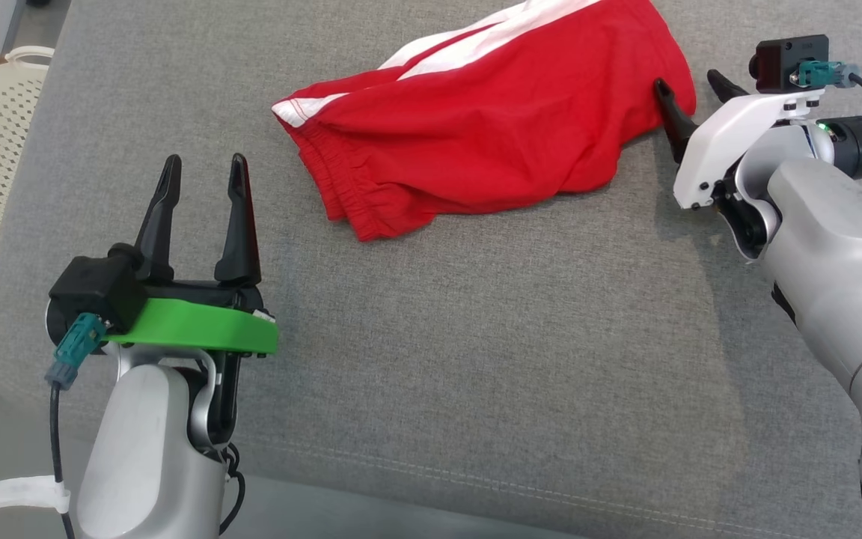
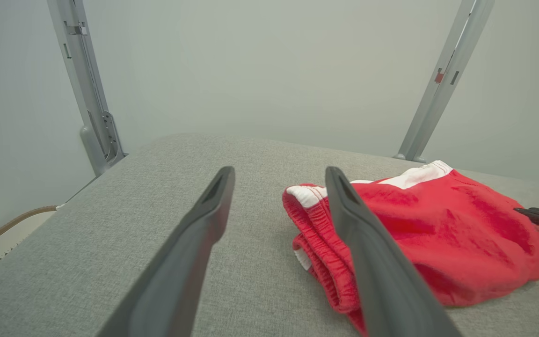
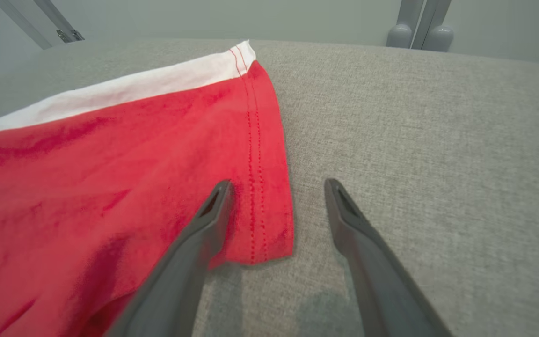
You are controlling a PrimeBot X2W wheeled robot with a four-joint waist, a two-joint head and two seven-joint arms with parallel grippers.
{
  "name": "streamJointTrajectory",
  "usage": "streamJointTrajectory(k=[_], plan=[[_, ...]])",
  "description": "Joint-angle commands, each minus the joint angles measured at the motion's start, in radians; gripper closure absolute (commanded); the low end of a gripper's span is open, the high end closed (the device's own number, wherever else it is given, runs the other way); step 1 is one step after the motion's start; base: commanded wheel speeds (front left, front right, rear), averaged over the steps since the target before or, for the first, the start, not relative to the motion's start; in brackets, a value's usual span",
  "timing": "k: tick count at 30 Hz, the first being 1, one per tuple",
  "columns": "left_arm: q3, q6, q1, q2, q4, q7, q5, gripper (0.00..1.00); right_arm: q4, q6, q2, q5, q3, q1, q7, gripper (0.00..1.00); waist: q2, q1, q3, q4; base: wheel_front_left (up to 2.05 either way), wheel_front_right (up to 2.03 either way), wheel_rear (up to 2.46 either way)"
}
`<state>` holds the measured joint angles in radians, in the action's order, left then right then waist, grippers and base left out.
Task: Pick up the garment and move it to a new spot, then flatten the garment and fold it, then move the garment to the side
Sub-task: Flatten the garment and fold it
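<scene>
Both spread empty: right gripper (image 1: 685, 78) straddles the garment (image 1: 491, 127) hem; left gripper (image 1: 205, 158) well apart.

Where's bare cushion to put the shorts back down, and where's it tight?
Widest free patch: grey cushion between the red shorts and the front seam, flanked by the left gripper and the right forearm. A second strip lies left of the shorts, out to the cushion's edge. Crowded: the shorts' right hem, where the open right gripper sits.
</scene>
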<state>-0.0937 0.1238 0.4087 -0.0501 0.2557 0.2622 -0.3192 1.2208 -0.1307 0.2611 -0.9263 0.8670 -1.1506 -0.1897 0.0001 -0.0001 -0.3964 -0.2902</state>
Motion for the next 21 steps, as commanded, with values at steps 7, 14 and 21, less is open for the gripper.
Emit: streamJointTrajectory(k=[7, 14, 21], plan=[[-0.013, -0.012, -0.013, -0.001, -0.016, 0.003, -0.01, 0.0, 0.016, 0.0, -0.009, -0.034, 0.004, 0.029, 0.033, 0.0, -0.0001, 0.0001, -0.01, -0.018, 0.0, 0.0, 0.0], [-0.018, -0.02, -0.031, -0.001, -0.016, 0.003, -0.009, 0.0, -0.006, 0.0, -0.007, -0.058, 0.012, 0.053, 0.021, 1.0, -0.0001, 0.0001, 0.009, -0.021, 0.0, 0.0, 0.0], [0.006, -0.021, -0.075, -0.001, -0.011, 0.003, 0.015, 0.0, -0.067, 0.0, 0.003, -0.087, 0.028, 0.107, -0.029, 1.0, -0.0001, 0.0001, 0.071, 0.009, 0.0, 0.0, 0.0]])
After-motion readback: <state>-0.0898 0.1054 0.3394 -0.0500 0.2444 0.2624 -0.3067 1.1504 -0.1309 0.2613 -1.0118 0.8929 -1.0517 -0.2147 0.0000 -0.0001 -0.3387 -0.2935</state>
